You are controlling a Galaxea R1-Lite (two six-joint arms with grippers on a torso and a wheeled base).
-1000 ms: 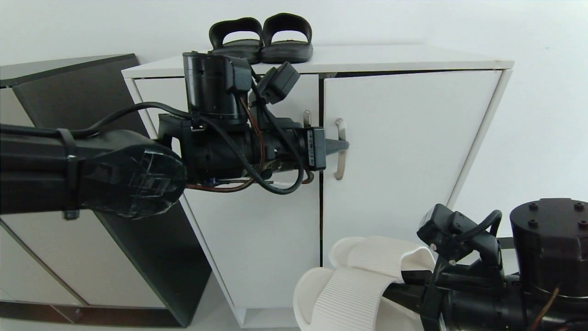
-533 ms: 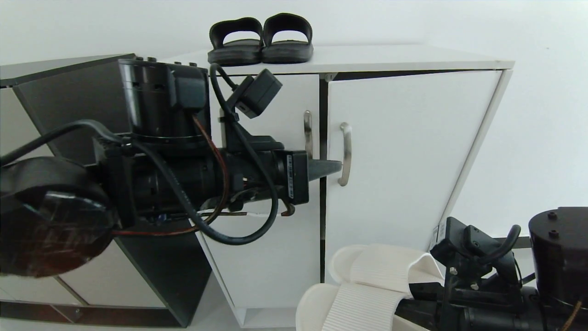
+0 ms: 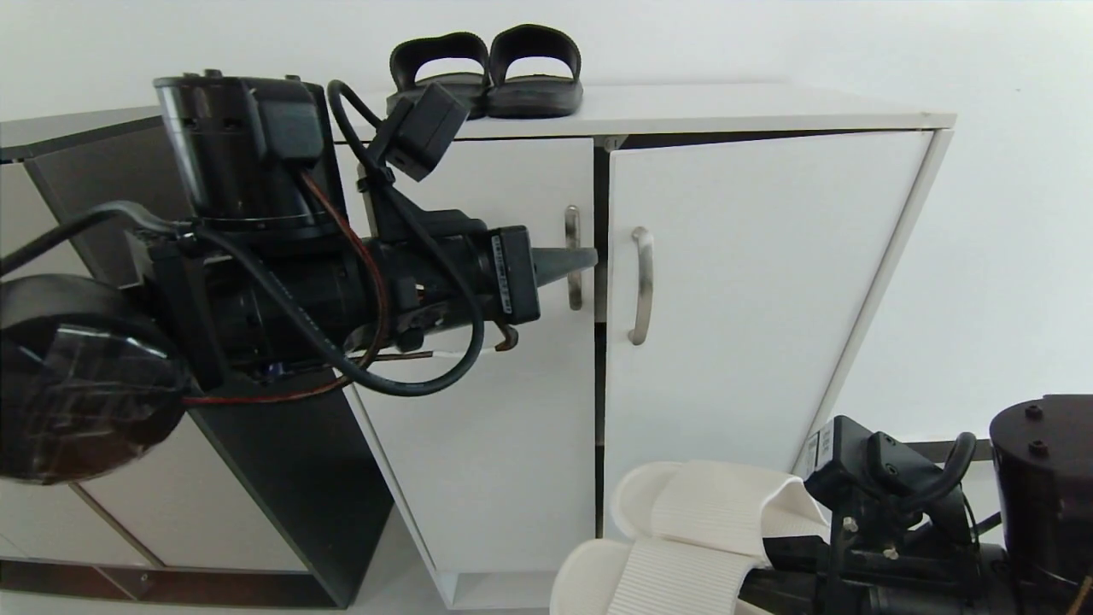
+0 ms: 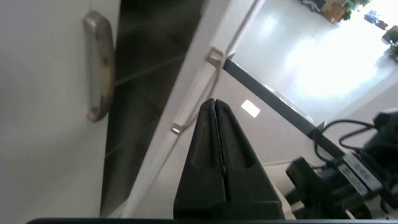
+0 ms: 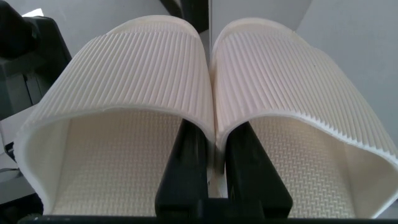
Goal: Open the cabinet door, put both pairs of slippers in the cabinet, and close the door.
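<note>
White cabinet [image 3: 751, 111] with two plain doors and a dark gap between them, widest along the top of the right door [image 3: 751, 282]. Curved metal right handle [image 3: 642, 286] on that door, matching left handle [image 3: 570, 224] on the left door [image 3: 512, 444], both close beside the gap. Black slippers [image 3: 487, 73] side by side on the cabinet top, toward its left end and near its front edge. White slippers [image 3: 683, 538], ribbed across the straps, low in front of the right door's bottom corner.

Pinched together in the right claw [image 5: 214, 134]: one finger lying inside each slipper, the two adjoining inner walls clamped between them. Left arm held level across the left door, pointing toward the gap. Left claw [image 3: 581, 259] fully closed, fingers pressed flat against each other, gripping nothing, tip just in front of the left handle and short of the right one.
</note>
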